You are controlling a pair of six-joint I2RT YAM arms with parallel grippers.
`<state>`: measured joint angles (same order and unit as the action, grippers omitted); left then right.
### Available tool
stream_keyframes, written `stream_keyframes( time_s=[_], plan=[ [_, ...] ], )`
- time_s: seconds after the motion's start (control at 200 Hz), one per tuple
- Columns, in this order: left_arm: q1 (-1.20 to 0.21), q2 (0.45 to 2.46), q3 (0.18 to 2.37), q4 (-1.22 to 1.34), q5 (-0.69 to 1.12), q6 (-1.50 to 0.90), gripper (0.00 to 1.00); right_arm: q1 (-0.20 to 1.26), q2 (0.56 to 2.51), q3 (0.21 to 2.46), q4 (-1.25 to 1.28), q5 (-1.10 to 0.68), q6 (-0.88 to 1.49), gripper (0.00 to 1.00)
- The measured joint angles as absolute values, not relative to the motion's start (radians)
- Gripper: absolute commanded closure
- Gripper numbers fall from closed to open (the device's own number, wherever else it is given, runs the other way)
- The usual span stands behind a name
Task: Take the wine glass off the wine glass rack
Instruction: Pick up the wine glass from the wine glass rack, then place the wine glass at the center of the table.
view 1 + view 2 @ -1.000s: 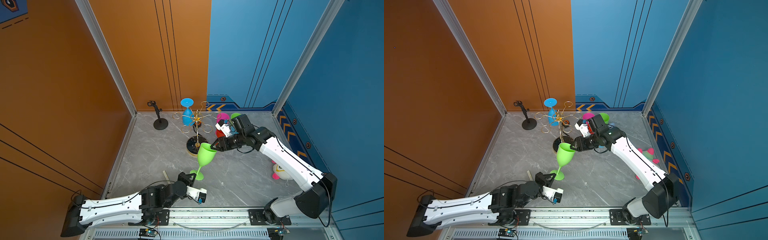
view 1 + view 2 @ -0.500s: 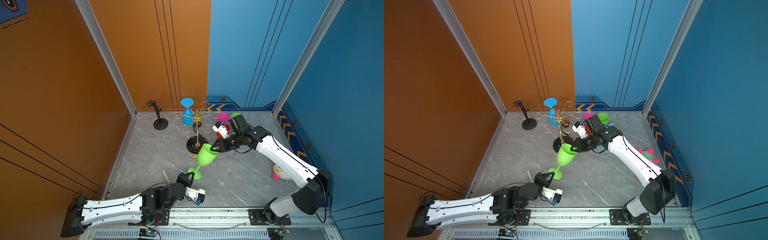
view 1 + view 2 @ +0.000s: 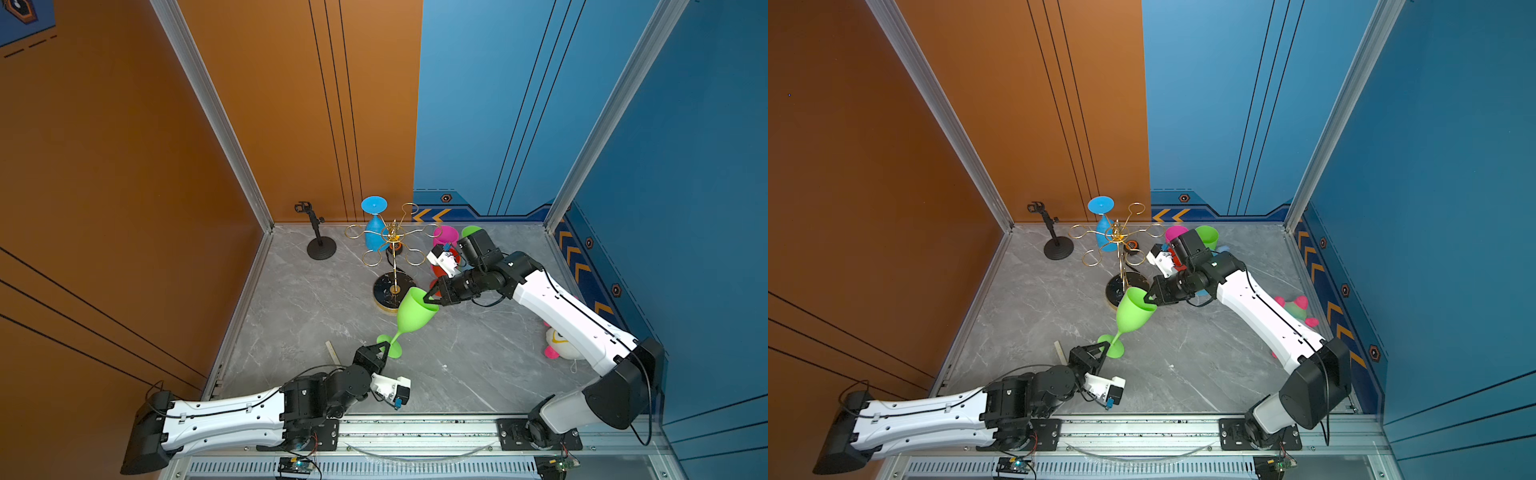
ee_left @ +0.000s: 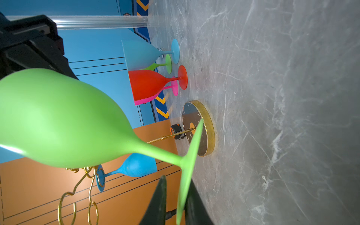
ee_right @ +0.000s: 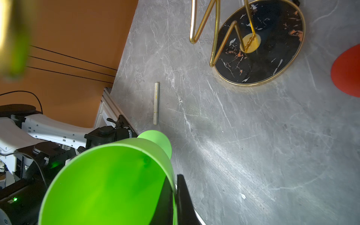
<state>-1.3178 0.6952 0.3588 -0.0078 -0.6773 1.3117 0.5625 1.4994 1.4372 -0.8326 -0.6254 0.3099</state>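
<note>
A green wine glass [image 3: 415, 313] [image 3: 1133, 313] hangs tilted above the floor in front of the wine glass rack [image 3: 394, 239] [image 3: 1117, 235], clear of its gold rings. My right gripper [image 3: 430, 299] [image 5: 174, 178] is shut on the bowl's rim, one finger inside and one outside. My left gripper [image 3: 384, 347] [image 4: 176, 181] is open around the glass's round foot; one finger lies against the foot and a gap shows at the other. A blue wine glass [image 3: 374, 232] [image 4: 136, 165] hangs upside down from a rack ring.
The rack's black marbled base [image 3: 388, 291] [image 5: 261, 44] lies just behind the green glass. Pink [image 3: 445, 235], red [image 4: 148, 85] and other glasses stand at the back right. A black clamp stand [image 3: 320, 245], a pale stick [image 5: 156, 103] and a plush toy [image 3: 561, 345] also sit on the floor.
My right gripper has closed onto the green glass's rim. My left gripper, shut on the foot before, has loosened. The glass leans a little more.
</note>
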Motion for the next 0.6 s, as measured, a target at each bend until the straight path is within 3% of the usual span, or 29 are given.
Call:
stream_keyframes(
  time_s=[0.26, 0.501, 0.601],
  plan=[
    [-1.318, 0.696, 0.359, 0.01, -0.665, 1.257, 0.5, 0.532, 1.489, 1.437, -0.844, -0.582, 0.308, 1.0],
    [-1.318, 0.693, 0.376, 0.008, -0.663, 1.104, 0.28, 0.524, 1.456, 1.437, -0.888, -0.34, 0.28, 1.0],
    [-1.317, 0.678, 0.432, -0.019, -0.666, 0.975, 0.26, 0.524, 1.456, 1.437, -0.902, -0.243, 0.271, 1.0]
  ],
)
